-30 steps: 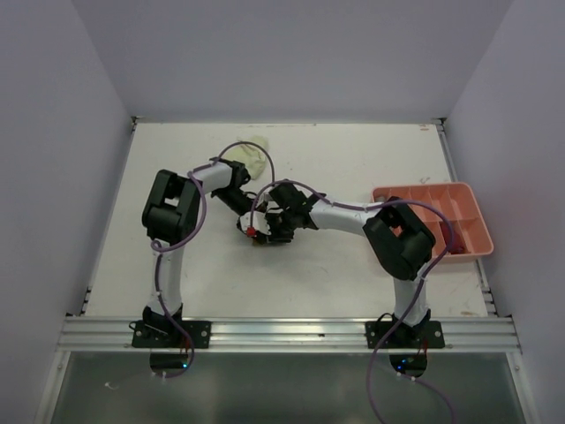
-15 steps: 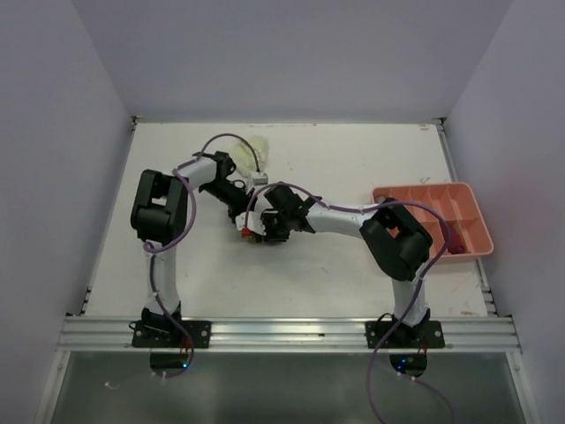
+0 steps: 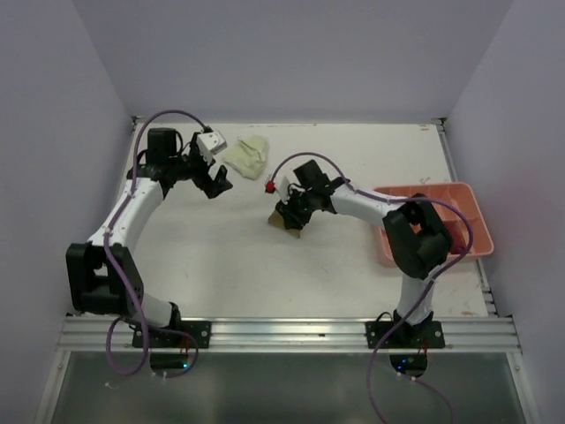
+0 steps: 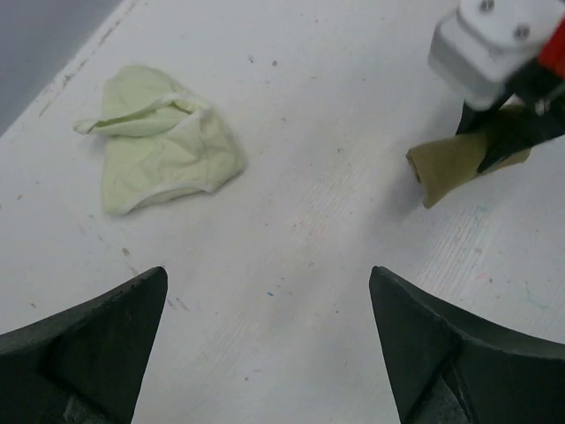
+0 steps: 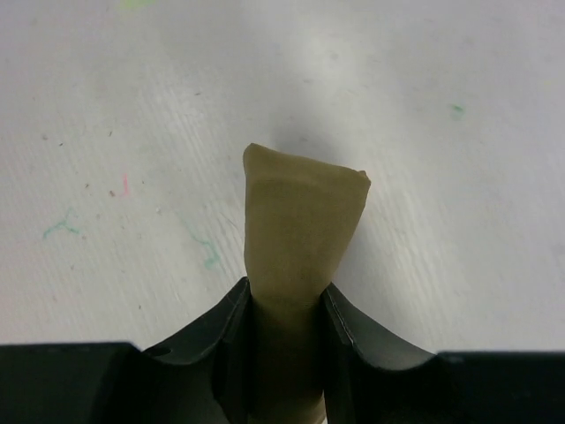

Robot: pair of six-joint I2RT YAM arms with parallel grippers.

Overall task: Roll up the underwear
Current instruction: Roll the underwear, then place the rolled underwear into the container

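Left jaws wide (right jaws clamped)

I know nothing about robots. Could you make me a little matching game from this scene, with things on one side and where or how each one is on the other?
Things:
1. left gripper
2. right gripper
3. pale yellow-green underwear
4. pink tray

States:
A. clamped on the olive-tan underwear
B. lying loose at the far side of the table
C. open, holding nothing
D. at the table's right edge

Pairs: 1-C; 2-A; 3-B; 4-D

Left arm [image 3: 132, 205]: white links, black joints
Right arm [image 3: 360, 202]: same colours, red tab at wrist
Cables [image 3: 166, 114]: purple loops
Jaws: black
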